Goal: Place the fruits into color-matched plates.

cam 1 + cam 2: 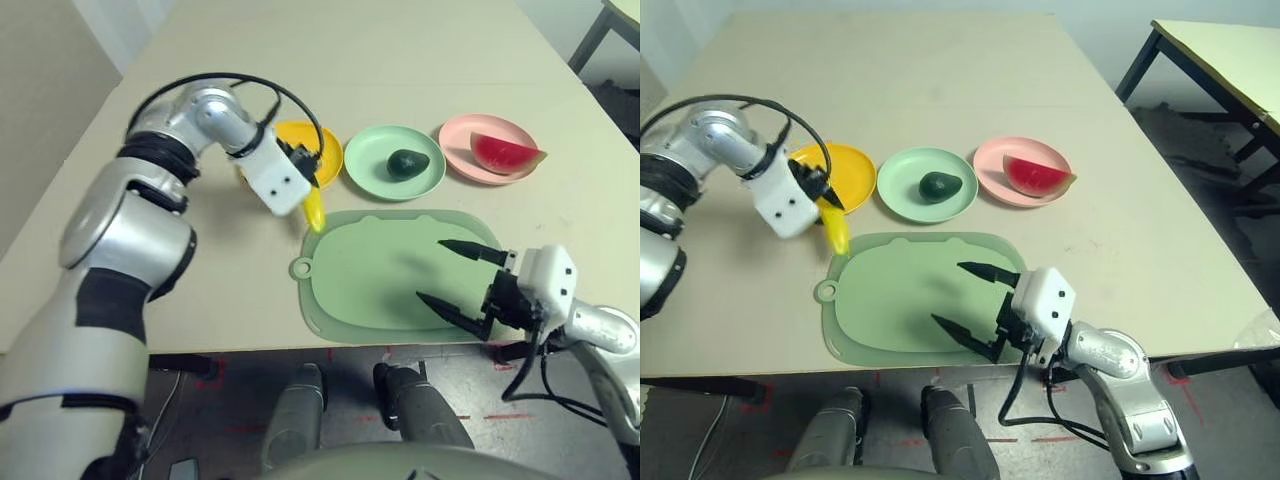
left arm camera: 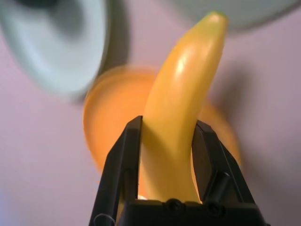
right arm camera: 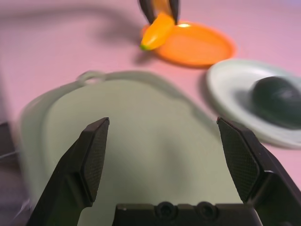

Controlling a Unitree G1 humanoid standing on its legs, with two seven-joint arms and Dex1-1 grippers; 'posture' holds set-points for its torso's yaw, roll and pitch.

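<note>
My left hand (image 1: pixel 297 165) holds the banana (image 1: pixel 313 210) over the near edge of the yellow plate (image 1: pixel 322 152), which has nothing on it. The green plate (image 1: pixel 372 170) sits just beside, with the avocado (image 1: pixel 407 164) in it. My right hand (image 1: pixel 462 283) hangs wide open above the bare cutting board (image 1: pixel 365 275). The far counter (image 1: pixel 330 60) is bare.

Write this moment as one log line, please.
left tool: holds banana near yellow plate | right tool: open over board | avocado, watermelon: plated
</note>
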